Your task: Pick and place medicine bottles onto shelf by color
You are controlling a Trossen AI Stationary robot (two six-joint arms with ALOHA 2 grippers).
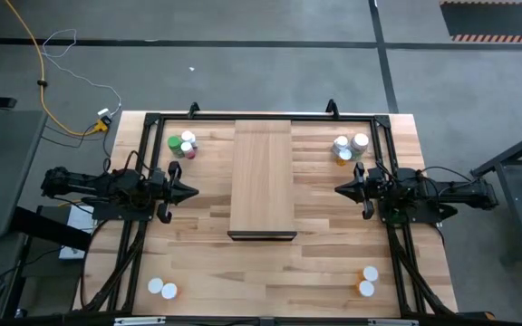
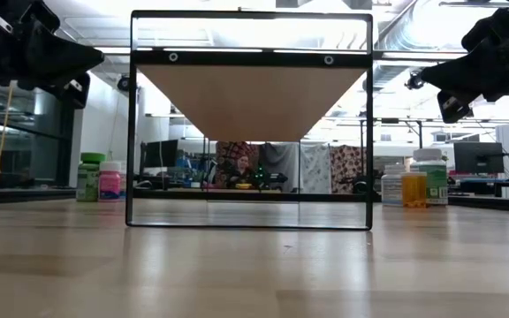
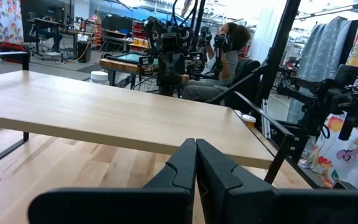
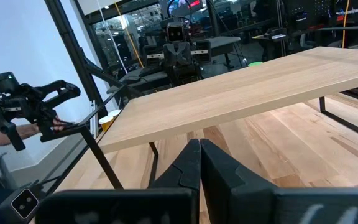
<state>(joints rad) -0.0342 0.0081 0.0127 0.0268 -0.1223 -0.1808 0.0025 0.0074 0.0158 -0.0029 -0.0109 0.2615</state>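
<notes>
My left gripper (image 1: 191,191) hangs above the table (image 1: 333,263) on the left of the shelf (image 1: 263,177), its fingers (image 3: 185,168) pressed together with nothing between them. My right gripper (image 1: 339,189) mirrors it on the shelf's other side, fingers (image 4: 191,163) likewise closed on nothing. Both point inward at the shelf's long edges, a little apart from it.

The shelf is a pale wood board on a dark frame, standing in the middle of the table, and its top is bare.

The medicine bottles sit in four groups on the tabletop. At the far left, a green-capped bottle (image 1: 175,143) stands with white-capped ones (image 1: 188,139), one of them pink-bodied (image 2: 110,181). At the far right is a cluster of white-capped bottles (image 1: 360,141), one orange-bodied (image 2: 414,188) and one with a green label (image 2: 429,177). Near the front left corner are two bottles (image 1: 162,289), and near the front right two more (image 1: 368,281); from overhead their bodies look orange, though I can't be sure.

A person (image 3: 224,57) sits in the room beyond the table.
</notes>
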